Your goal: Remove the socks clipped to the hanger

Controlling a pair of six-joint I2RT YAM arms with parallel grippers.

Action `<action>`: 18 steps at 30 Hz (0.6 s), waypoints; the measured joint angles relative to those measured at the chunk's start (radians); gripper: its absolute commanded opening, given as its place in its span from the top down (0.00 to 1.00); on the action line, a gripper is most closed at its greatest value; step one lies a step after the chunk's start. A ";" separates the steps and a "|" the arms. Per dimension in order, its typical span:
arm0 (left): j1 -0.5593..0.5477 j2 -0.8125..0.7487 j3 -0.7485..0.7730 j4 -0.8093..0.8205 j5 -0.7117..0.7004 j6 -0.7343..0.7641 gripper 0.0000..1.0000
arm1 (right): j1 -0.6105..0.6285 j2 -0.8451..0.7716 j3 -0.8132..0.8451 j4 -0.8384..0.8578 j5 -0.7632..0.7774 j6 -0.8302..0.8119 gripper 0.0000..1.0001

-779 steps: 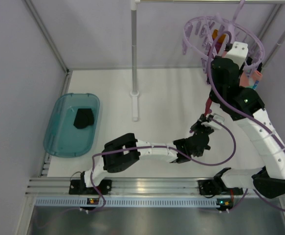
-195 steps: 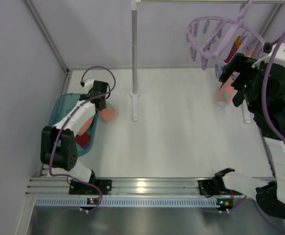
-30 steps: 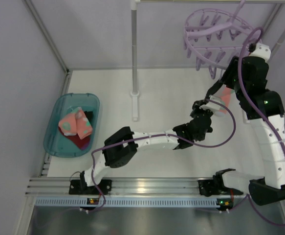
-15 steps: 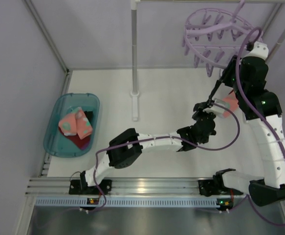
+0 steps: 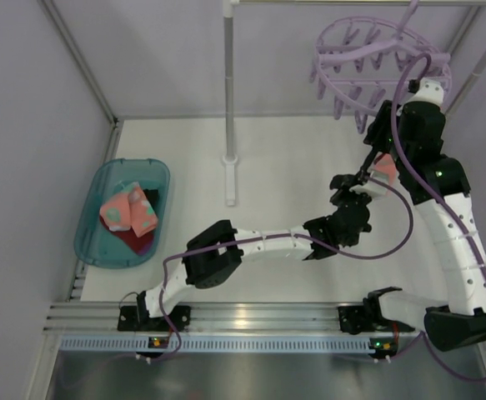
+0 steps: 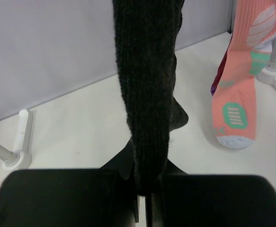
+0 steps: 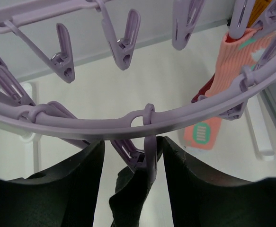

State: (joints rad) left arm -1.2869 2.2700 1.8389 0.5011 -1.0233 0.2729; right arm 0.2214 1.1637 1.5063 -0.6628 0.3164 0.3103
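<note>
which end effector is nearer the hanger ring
Right: the right end effector sits at the hanger ring, straddling a peg; the left end effector is lower, pinching the black sock.

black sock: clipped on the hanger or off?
Clipped. In the right wrist view a lilac peg on the hanger bites the top of the black sock; the left gripper is shut on it lower down.

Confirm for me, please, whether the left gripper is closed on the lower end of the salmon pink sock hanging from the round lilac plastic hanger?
Not quite. The left gripper is closed on the lower end of the black knitted sock, not the salmon pink sock, which hangs untouched beside it. The left wrist view shows this. The black one does hang from the round lilac plastic hanger.
</note>
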 measured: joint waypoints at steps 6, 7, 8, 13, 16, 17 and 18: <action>-0.015 0.023 0.043 0.001 -0.023 0.026 1.00 | 0.000 -0.002 -0.020 0.015 0.011 0.001 0.55; -0.019 0.031 0.053 0.001 -0.027 0.031 1.00 | 0.000 -0.003 -0.020 0.020 0.016 0.000 0.57; -0.022 0.038 0.060 0.001 -0.032 0.037 1.00 | 0.000 -0.006 -0.020 0.027 0.023 0.000 0.57; -0.035 0.065 0.090 0.000 -0.056 0.064 1.00 | 0.000 -0.016 -0.020 0.042 0.038 -0.002 0.60; -0.038 0.065 0.093 0.001 -0.070 0.072 1.00 | 0.000 -0.016 -0.020 0.045 0.050 -0.003 0.61; -0.038 0.065 0.093 0.001 -0.071 0.074 1.00 | -0.001 -0.016 -0.020 0.045 0.056 -0.003 0.61; -0.038 0.065 0.093 0.001 -0.072 0.075 1.00 | -0.001 -0.016 -0.020 0.045 0.059 -0.003 0.63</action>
State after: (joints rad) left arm -1.3247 2.3352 1.9324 0.5018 -1.0954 0.3481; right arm 0.2203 1.1477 1.4864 -0.6174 0.3756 0.3069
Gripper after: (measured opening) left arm 0.024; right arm 0.391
